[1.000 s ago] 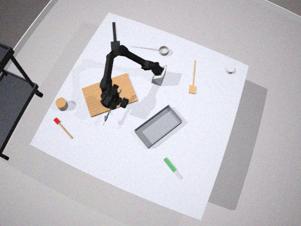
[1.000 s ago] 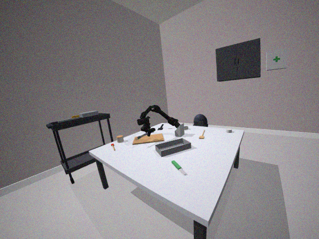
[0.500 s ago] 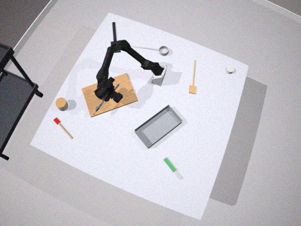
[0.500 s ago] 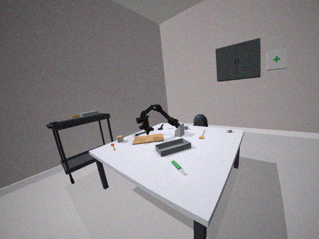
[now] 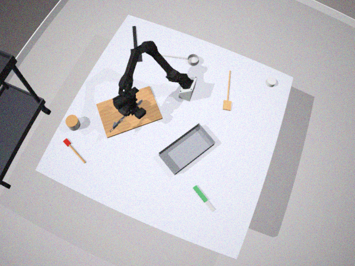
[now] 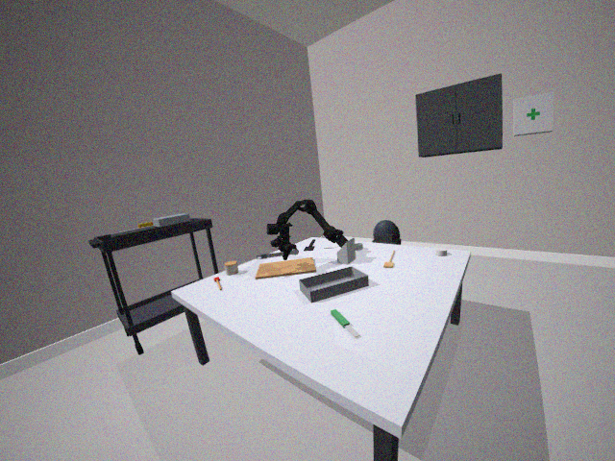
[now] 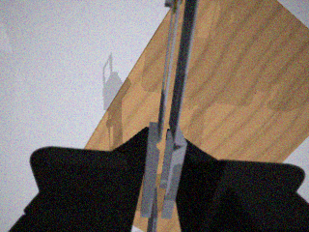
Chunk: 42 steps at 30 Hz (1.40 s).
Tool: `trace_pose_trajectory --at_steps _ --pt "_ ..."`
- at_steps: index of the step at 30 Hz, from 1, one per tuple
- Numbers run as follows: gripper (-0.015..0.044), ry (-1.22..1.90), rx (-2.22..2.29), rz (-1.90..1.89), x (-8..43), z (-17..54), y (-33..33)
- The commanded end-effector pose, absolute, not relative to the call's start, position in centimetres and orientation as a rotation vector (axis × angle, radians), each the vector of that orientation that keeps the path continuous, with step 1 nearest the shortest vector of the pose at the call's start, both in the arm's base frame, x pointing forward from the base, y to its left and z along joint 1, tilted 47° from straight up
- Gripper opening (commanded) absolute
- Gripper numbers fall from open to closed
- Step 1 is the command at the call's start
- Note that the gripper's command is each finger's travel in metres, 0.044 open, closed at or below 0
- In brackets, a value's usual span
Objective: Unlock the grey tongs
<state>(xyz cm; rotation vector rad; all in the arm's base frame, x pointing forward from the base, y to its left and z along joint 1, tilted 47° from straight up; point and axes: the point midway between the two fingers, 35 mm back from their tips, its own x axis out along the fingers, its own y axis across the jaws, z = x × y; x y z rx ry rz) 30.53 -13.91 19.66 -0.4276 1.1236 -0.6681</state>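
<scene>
Taking the rectangular wooden board point(image 5: 128, 112) as the landmark on the white counter point(image 5: 137, 185): to its left stands a short round cork-topped jar point(image 5: 72, 122), and below that lies a red-headed spatula with a wooden handle point(image 5: 73, 150). Over the board hangs the black parallel-jaw gripper point(image 5: 126, 112), its fingers clamped on the grey metal tongs point(image 5: 116, 123). In the wrist view the two thin grey arms of the tongs point(image 7: 176, 87) run straight out from between the fingers, nearly touching each other all along, so they look shut; they sit pinched partway along their length between the finger pads, and the tips reach out of the top of that view over the board's surface. From above, the tongs slant down and left from the gripper toward the board's lower left corner. Whether the tips touch the wood cannot be told.

To the right of the board and below it sits the grey rectangular roasting tin point(image 5: 187, 148), well apart. Further right lies a wooden flat-ended spatula point(image 5: 228, 91).
</scene>
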Motion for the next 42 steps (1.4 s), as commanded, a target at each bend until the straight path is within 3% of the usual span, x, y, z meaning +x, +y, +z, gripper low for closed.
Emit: trace_pose_trajectory --at_steps 1,42 --pt "-0.015 1.054 -0.432 -0.63 30.4 19.9 -13.6" --pt "-0.015 0.379 -0.702 -0.443 27.6 22.3 -11.0"
